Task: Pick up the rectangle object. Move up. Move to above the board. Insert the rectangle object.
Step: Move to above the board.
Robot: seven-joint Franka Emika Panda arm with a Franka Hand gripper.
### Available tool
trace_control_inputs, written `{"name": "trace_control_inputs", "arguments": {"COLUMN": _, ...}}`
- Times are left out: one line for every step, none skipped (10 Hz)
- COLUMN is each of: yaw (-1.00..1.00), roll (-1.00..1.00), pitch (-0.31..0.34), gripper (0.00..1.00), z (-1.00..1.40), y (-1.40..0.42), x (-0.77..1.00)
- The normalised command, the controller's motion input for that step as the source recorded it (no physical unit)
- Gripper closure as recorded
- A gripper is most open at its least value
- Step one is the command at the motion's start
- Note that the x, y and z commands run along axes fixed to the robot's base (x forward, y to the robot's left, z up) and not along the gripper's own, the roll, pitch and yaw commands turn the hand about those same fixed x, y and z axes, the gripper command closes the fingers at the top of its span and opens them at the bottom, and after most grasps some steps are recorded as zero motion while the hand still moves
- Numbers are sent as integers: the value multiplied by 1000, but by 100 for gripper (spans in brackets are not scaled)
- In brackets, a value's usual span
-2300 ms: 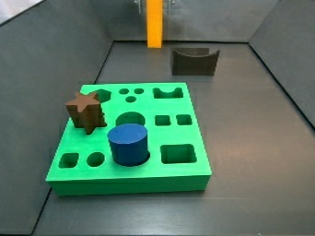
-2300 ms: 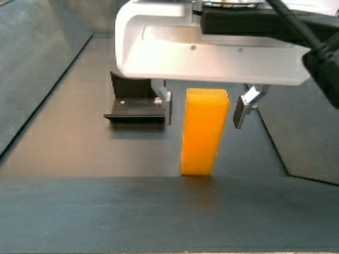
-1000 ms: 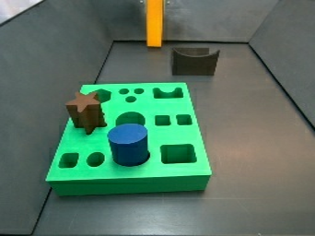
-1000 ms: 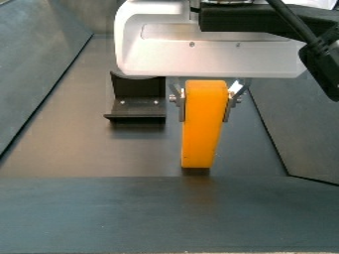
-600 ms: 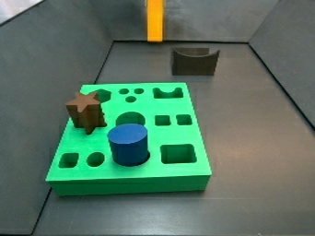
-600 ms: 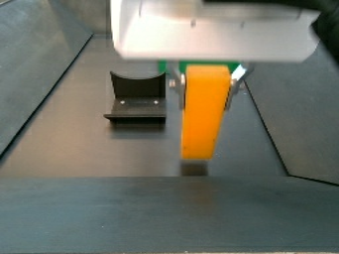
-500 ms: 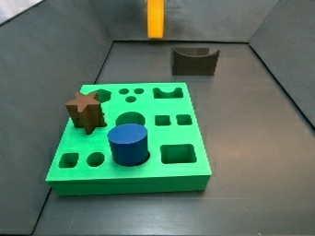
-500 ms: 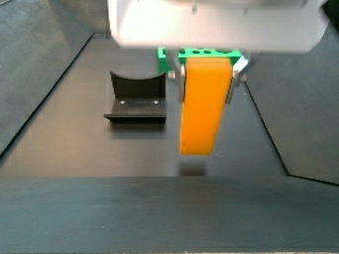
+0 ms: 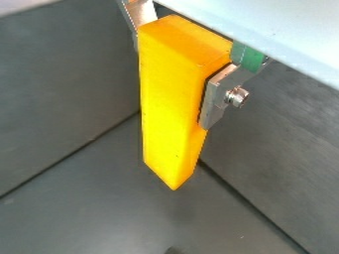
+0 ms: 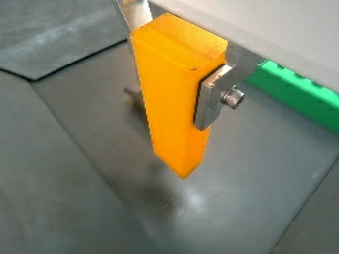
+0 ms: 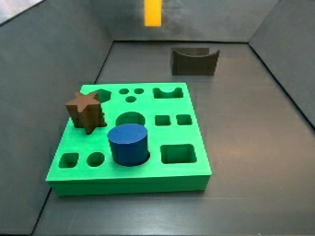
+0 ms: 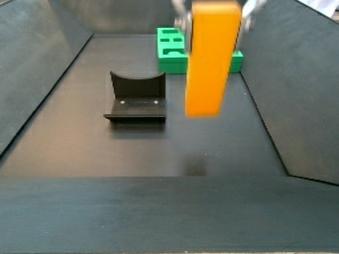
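Clamped between the flat silver finger plates of the parallel-jaw gripper (image 9: 176, 62) is the tall, slim orange-yellow rectangular block (image 9: 173, 104); both wrist views show a plate pressed flat against each of two opposite faces near the block's top, with a screw head visible on one finger (image 10: 215, 96). The block hangs upright and clear of the dark grey floor (image 10: 79, 159), its lower end free in the air in both wrist views (image 10: 176, 94). In a side view only the bottom part of the block shows at the upper edge of the picture (image 11: 153, 13), above the far end of the bin and well apart from the thick bright green square slab with shaped cut-out holes (image 11: 185, 175) that lies on the floor nearer the camera. On that slab stand a blue cylinder (image 11: 128, 146) and a brown star-shaped block (image 11: 83, 108) at its edge. A dark grey U-shaped block (image 11: 194, 61) sits on the floor beyond the slab, near the back wall. In a side view from the opposite end the orange-yellow block (image 12: 212, 58) hangs high in the foreground, with the U-shaped block (image 12: 137, 97) beside it on the floor and the green slab (image 12: 172, 50) partly hidden behind it.
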Motion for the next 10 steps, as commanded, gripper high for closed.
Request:
{"name": "trace_control_inputs", "arguments": {"yaw": 112, "roll": 109, "pitch": 24, "gripper": 100, "z": 1000, "y": -535, "x": -145}}
{"name": "trace_control_inputs", "arguments": {"yaw": 80, "roll": 109, "pitch": 20, "gripper": 100, "z": 831, "y": -347, "x": -106}}
{"name": "trace_control_inputs", "arguments": {"yaw": 47, "roll": 91, "pitch": 26, "gripper": 100, "z": 596, "y": -131, "x": -61}}
{"name": "trace_control_inputs", "arguments": {"yaw": 33, "roll": 72, "pitch": 39, "gripper": 100, "z": 409, "y": -77, "x": -33}}
{"name": "trace_control_inputs", "arguments": {"yaw": 31, "roll": 78, "pitch": 71, "gripper": 100, "z": 177, "y": -40, "x": 2}}
{"name": "trace_control_inputs", "arguments": {"yaw": -432, "roll": 17, "pitch": 280, "gripper": 100, "z": 192, "y": -1000, "x": 41}}
{"name": "trace_control_inputs", "arguments": {"yaw": -419, "roll": 22, "pitch": 275, "gripper": 100, "z": 183, "y": -1000, "x": 44}}
{"name": "trace_control_inputs", "arguments": {"yaw": -234, "roll": 30, "pitch": 200, "gripper": 100, "z": 193, "y": -1000, "x": 41}}
{"name": "trace_control_inputs", "arguments": {"yaw": -122, "roll": -6, "pitch": 133, "gripper": 100, "z": 191, "y": -1000, "x": 42}}
{"name": "trace_control_inputs", "arguments": {"yaw": -47, "roll": -14, "pitch": 80, "gripper": 100, "z": 194, "y": -1000, "x": 43}}
